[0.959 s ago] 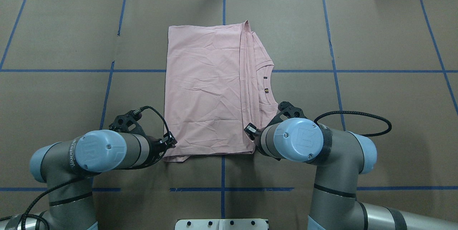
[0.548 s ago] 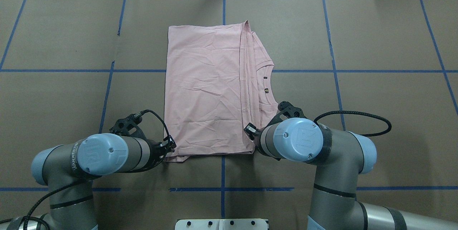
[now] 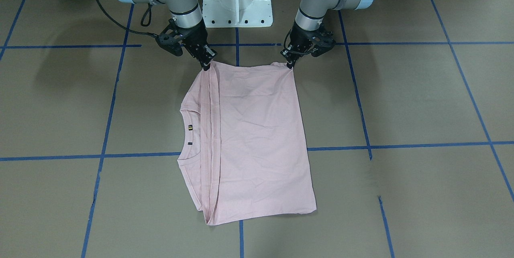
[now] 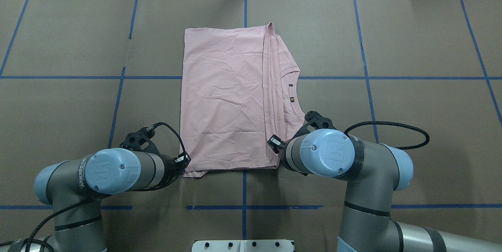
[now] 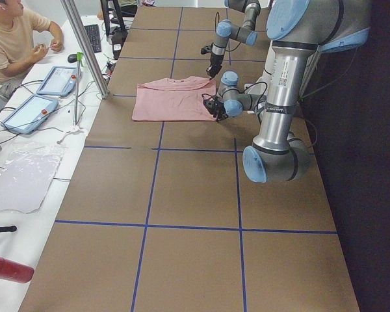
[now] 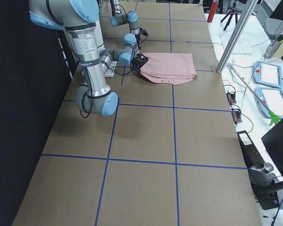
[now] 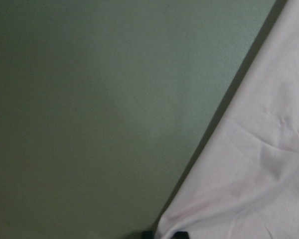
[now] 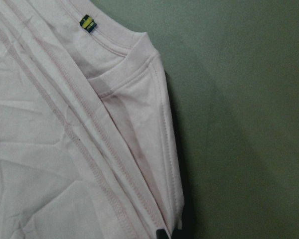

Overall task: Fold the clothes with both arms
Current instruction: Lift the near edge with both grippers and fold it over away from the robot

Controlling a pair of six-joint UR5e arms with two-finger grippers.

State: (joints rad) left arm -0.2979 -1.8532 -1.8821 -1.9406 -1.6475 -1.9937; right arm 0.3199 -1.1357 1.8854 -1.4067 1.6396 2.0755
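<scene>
Bare table (image 4: 411, 126) around T-shirt (image 4: 223, 99); left arm (image 4: 113, 169), right arm (image 4: 329, 154) at near corners

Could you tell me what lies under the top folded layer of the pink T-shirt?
On the T-shirt, stacked hemmed layers, the neckline and a small tag peek out from under it along the collar side. Everything else beneath, including any print, is covered.

Blue tape (image 4: 243, 207) grids the brown counter (image 4: 411, 40). Seen from its left end, a person (image 5: 13, 39) sits at ten o'clock.
</scene>
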